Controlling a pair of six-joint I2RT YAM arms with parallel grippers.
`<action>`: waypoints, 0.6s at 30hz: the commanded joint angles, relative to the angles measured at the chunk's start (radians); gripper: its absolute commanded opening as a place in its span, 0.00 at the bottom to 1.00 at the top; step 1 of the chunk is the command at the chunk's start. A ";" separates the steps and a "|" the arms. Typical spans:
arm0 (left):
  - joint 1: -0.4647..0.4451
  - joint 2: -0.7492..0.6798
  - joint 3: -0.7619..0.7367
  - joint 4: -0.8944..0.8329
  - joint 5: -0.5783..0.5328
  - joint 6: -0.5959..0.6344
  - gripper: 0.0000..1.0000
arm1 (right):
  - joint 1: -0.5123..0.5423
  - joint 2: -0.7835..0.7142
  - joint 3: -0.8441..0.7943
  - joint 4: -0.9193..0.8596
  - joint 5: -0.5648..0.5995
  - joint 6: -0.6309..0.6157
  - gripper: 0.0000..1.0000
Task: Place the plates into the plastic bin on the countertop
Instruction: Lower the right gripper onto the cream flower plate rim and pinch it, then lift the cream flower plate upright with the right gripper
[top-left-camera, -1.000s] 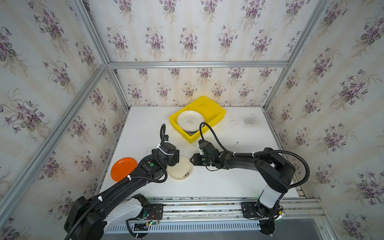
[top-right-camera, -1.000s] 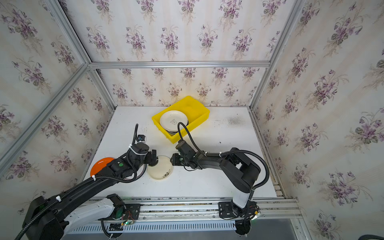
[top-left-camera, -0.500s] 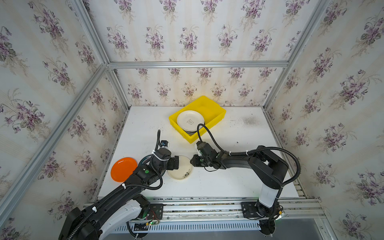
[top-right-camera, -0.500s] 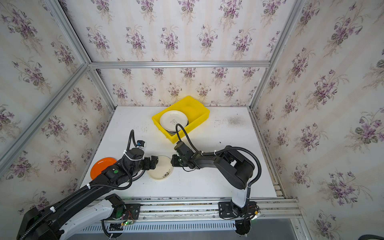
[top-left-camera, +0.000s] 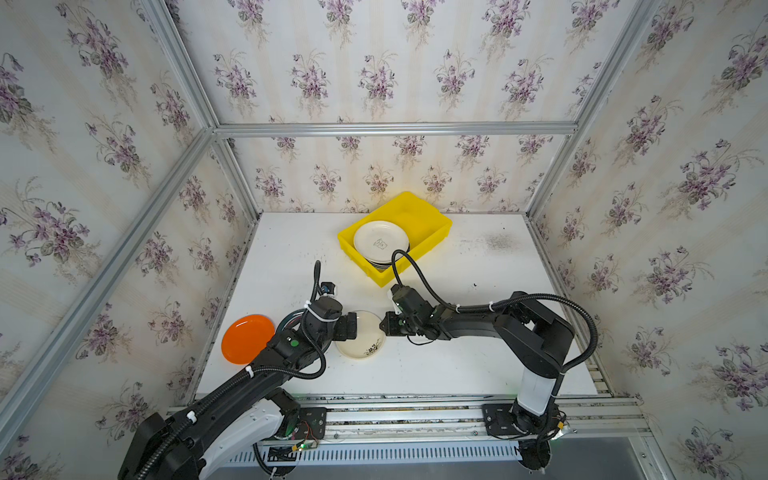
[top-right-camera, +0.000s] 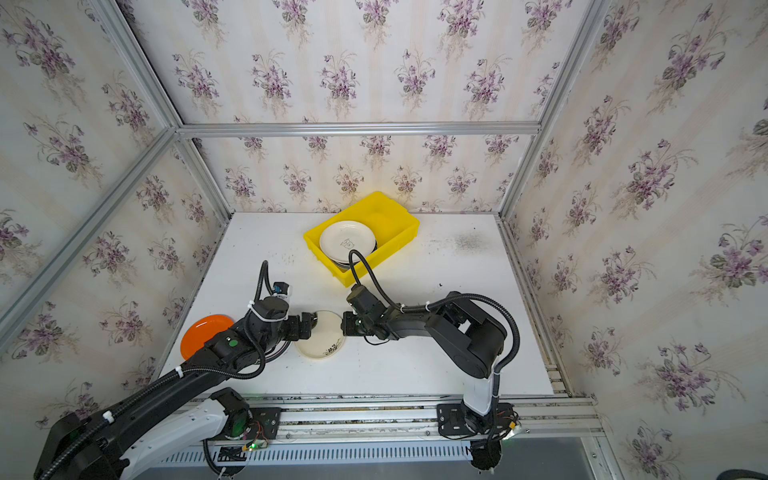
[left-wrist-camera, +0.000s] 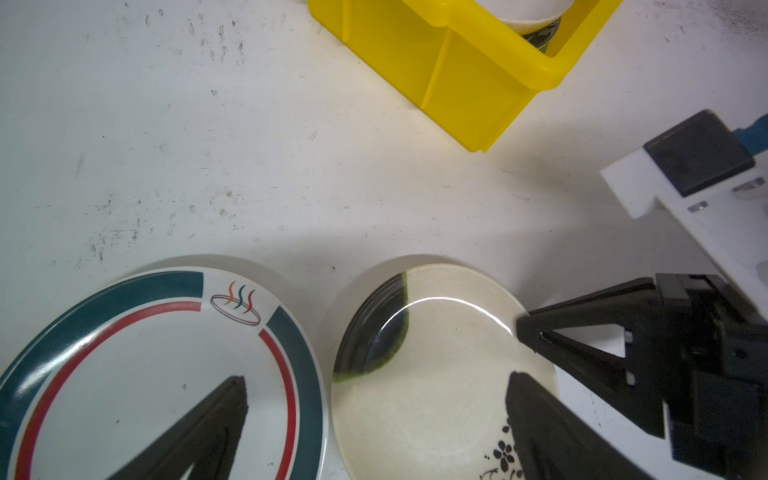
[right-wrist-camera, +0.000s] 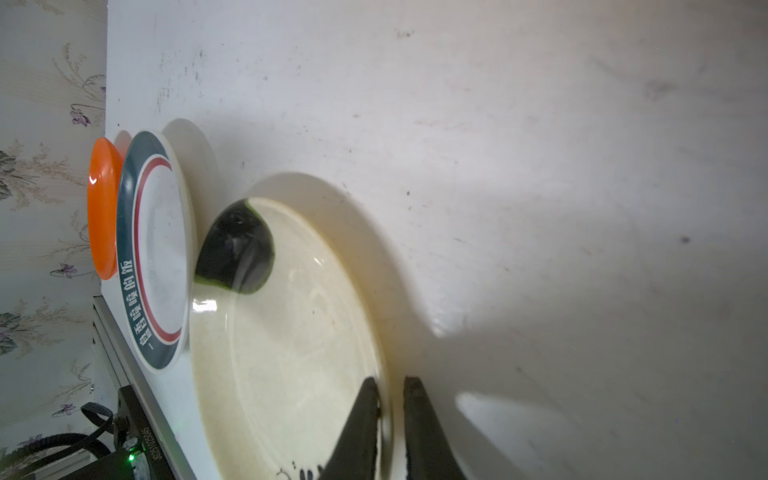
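Your orange plate (top-left-camera: 248, 338) sits at the edge of the counter (top-left-camera: 457, 365), outboard of the left pincer (left-wrist-camera: 378, 384), past the green plate (left-wrist-camera: 158, 374). Left pincer spread wide, gripping nothing: one finger (left-wrist-camera: 216, 415) hangs over the green plate, the other over the cream plate (top-left-camera: 360, 345). Those two plates lie just beside each other under it; touching or not, can't tell. Your right pincer (right-wrist-camera: 390, 395) faces the left one across the cream plate, nipped onto that plate's rim, one finger inside, one outside. Past the right pincer, near it, stands the bin (top-left-camera: 428, 226) with a stack (top-left-camera: 380, 245) of plates inside, pale one on top.
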 joint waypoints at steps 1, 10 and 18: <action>0.001 0.004 0.001 0.021 -0.025 -0.006 1.00 | 0.007 0.006 0.010 -0.001 0.017 -0.008 0.16; 0.001 0.021 0.001 0.026 -0.017 -0.012 1.00 | 0.008 -0.037 -0.021 -0.019 0.080 0.005 0.00; 0.001 -0.013 0.008 0.038 0.063 -0.023 1.00 | 0.009 -0.126 -0.063 -0.066 0.167 0.016 0.00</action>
